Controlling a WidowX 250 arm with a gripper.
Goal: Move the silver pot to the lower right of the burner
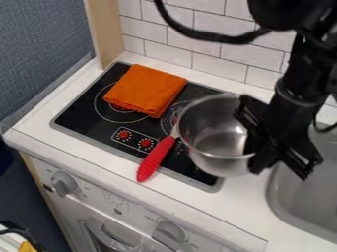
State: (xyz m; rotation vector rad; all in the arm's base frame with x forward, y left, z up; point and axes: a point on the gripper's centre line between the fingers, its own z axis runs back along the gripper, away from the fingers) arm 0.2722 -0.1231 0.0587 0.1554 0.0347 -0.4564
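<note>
Over the right of the stovetop (82, 115) is a silver pot (214, 133); at its right is the black tool (263, 150), likely for moving it. Whether parted or gripping, I cannot tell.

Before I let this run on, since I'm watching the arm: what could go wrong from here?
The gripper is at the rim of the silver pot on the sink side, so an overshoot that way might tip the pot into the sink. The red handle juts past the stovetop's front edge; it could catch something if the pot swings.
</note>
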